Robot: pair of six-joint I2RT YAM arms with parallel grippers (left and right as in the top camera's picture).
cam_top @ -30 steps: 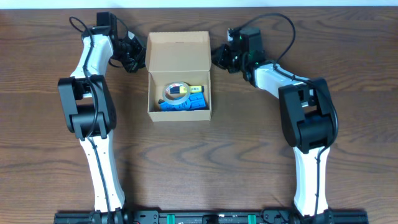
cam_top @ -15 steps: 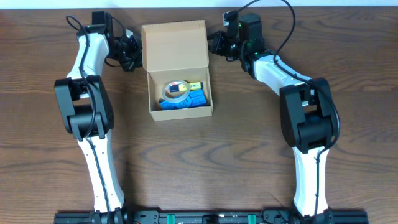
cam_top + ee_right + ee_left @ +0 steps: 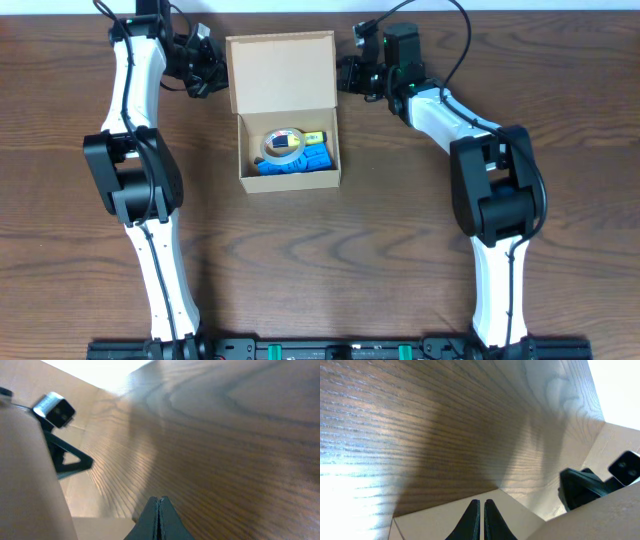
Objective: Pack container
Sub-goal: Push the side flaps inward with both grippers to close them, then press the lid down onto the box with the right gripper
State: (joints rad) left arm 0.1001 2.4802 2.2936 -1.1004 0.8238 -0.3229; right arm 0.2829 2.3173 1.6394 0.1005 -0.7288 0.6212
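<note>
The container (image 3: 289,182), a tan cardboard box, stands open between my arms, its flap lid (image 3: 280,70) raised at the far side. Inside lie a tape roll (image 3: 283,146), a blue item (image 3: 300,166) and a small yellow piece (image 3: 317,137). My left gripper (image 3: 207,76) is shut at the lid's left edge; in the left wrist view its fingertips (image 3: 482,506) rest against cardboard (image 3: 435,522). My right gripper (image 3: 349,77) is shut at the lid's right edge; its closed tips (image 3: 159,502) show beside cardboard (image 3: 25,475). Whether either pinches a flap is unclear.
The brown wooden table (image 3: 400,230) spreads round the box. The table's far edge (image 3: 500,8) lies just behind the lid and both grippers. Each wrist view shows the other gripper across the lid: the right one (image 3: 585,487) and the left one (image 3: 70,460).
Both grippers have moved toward the table's far edge, and the lid has come up with them, looking larger and wider. The box and its contents have stayed put.
</note>
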